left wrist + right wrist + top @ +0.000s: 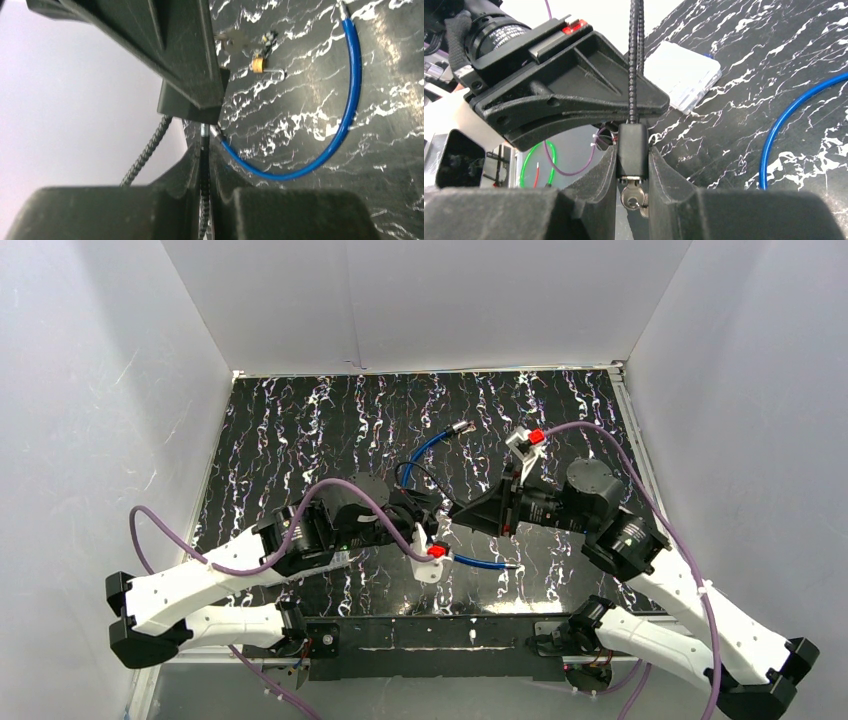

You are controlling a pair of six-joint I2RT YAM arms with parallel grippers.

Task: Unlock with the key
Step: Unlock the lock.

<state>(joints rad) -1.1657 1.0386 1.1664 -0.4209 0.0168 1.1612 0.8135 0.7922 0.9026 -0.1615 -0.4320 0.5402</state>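
Observation:
My right gripper (pixel 632 165) is shut on the black lock body (pixel 632 147) of a cable lock. A silver key (pixel 633 197) sticks out of the body's near end, between the fingers. The lock's black ribbed cable (pixel 634 60) runs up and away from the body. My left gripper (pixel 205 170) is shut on that ribbed cable (pixel 204 185) and faces the right gripper closely. In the top view the two grippers, left (pixel 425 512) and right (pixel 458 512), meet at the table's middle, above the mat.
A blue cable (pixel 425 448) with metal ends curves over the black marbled mat; it also shows in the left wrist view (pixel 350 100). A small brass padlock (pixel 258 64) with keys lies farther out on the mat. White walls close in the mat.

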